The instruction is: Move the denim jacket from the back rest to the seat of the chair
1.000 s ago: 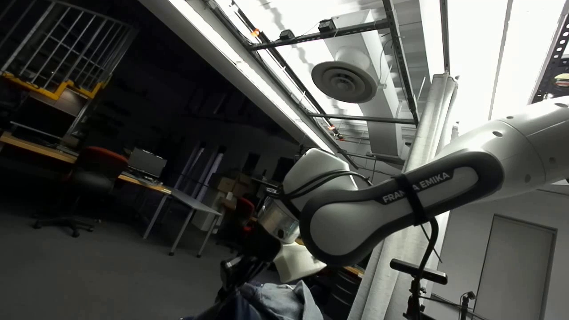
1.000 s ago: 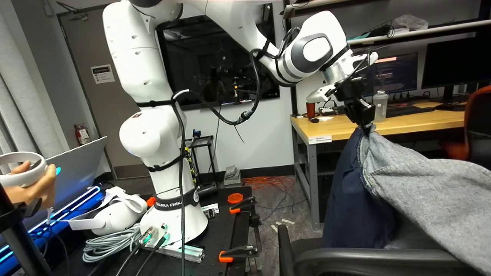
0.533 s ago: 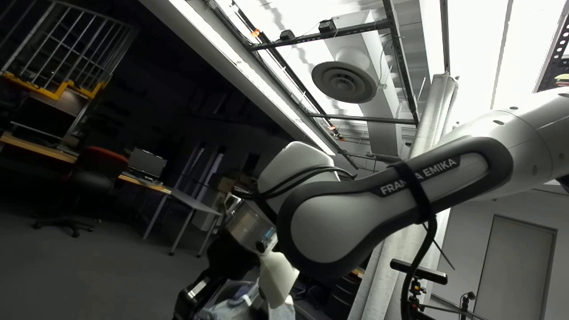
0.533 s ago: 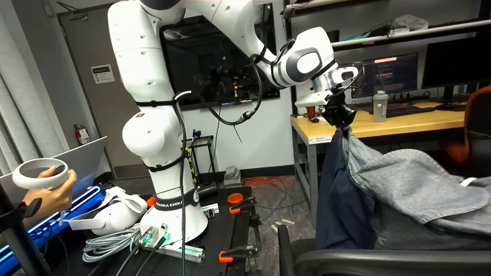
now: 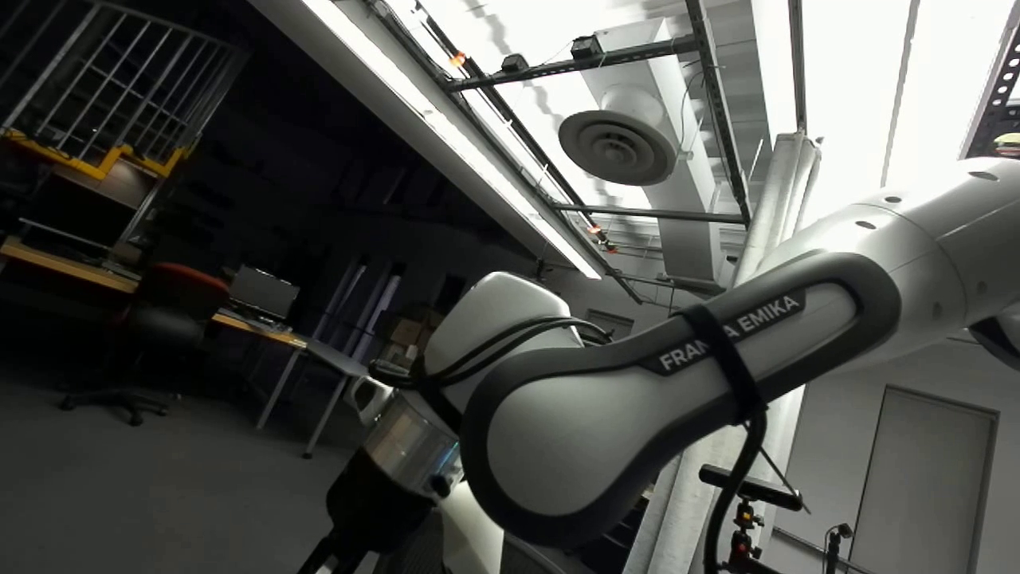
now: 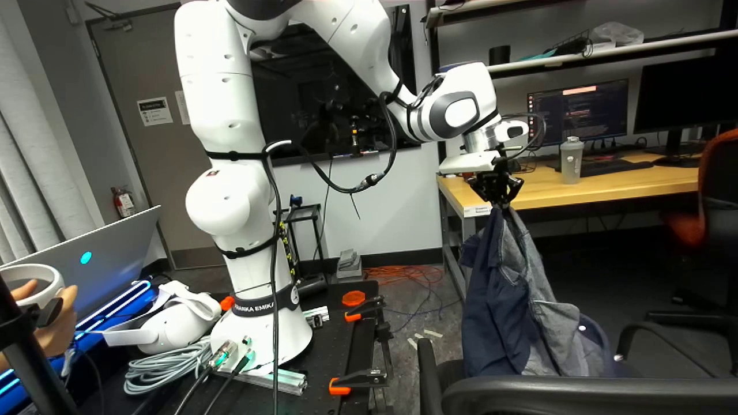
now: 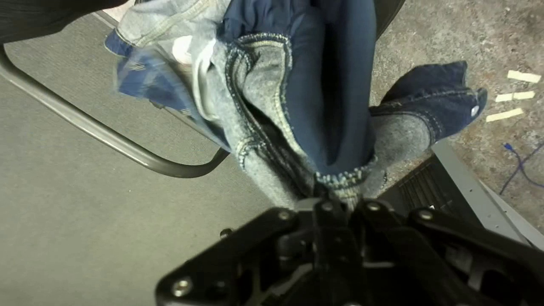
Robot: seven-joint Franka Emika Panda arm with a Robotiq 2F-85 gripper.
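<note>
My gripper (image 6: 501, 203) is shut on the upper edge of the denim jacket (image 6: 499, 305). The jacket hangs bunched below it, navy lining on one side and pale grey denim on the other. Its lower end is hidden behind the black armrest (image 6: 576, 395) of the chair, so I cannot tell whether it touches the seat. In the wrist view the gripper (image 7: 335, 204) pinches a stitched seam of the jacket (image 7: 306, 97), and a dark cuff sticks out to the right. In an exterior view the gripper is cut off at the bottom edge.
A wooden desk (image 6: 605, 187) with a shaker bottle (image 6: 571, 161) stands behind the gripper. A curved chair bar (image 7: 127, 151) shows in the wrist view. An orange-backed chair (image 6: 706, 184) stands at the far right. A black table with orange clamps (image 6: 360, 380) carries the robot base.
The gripper has moved left and down in an exterior view, still holding the jacket. The grey part that stretched to the right has been pulled in and now hangs bunched under the gripper.
</note>
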